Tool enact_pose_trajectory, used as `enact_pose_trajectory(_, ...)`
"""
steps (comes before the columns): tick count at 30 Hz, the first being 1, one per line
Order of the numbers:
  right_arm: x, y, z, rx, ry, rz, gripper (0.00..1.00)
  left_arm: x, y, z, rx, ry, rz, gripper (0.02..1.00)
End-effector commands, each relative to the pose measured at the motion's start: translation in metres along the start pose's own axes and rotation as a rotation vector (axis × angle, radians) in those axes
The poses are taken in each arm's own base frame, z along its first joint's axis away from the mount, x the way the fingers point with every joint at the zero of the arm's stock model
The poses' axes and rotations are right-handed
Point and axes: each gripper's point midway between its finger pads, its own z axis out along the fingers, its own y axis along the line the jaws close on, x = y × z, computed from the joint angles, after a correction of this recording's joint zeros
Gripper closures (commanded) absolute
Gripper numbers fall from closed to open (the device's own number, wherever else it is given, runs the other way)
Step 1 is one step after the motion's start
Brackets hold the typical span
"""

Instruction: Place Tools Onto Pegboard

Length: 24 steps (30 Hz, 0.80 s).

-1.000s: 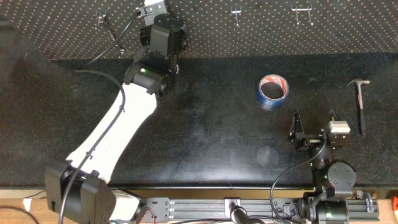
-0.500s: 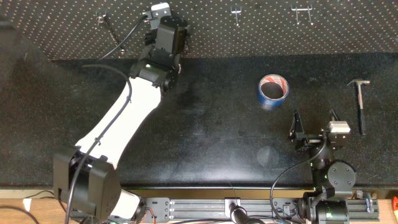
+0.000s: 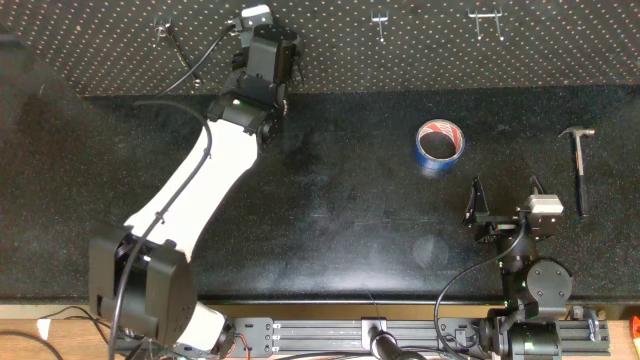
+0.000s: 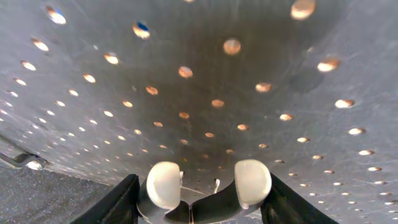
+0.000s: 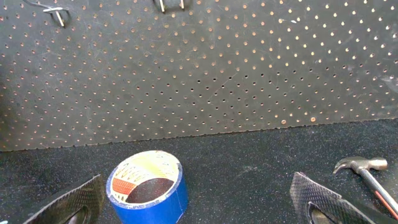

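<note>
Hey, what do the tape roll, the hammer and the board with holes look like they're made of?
Tape roll: glossy blue film, plastic by the look of it, wound on a pale core that is probably cardboard. Hammer: shiny grey head, likely metal; the dark handle's material is unclear. Board: dark, matte sheet with evenly spaced holes, perhaps hardboard or painted metal.

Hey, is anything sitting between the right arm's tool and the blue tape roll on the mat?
Nothing visible does. The open right tool faces the blue roll of tape across bare black mat. The black-handled hammer lies off to the right, clear of that path.
</note>
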Motion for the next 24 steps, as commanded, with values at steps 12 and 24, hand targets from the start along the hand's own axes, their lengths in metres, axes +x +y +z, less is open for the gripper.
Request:
enact_pose_trajectory(12,0.002,0.001,0.000,-0.006,0.001,0.010,0.025,-0.045,0.032,-0.041,-0.016,-0.080,-0.060,0.023)
enact_pose_trajectory(24,0.002,0.001,0.000,-0.006,0.001,0.010,0.025,0.072,0.179,-0.122,0.081,-0.356,-0.285,0.023)
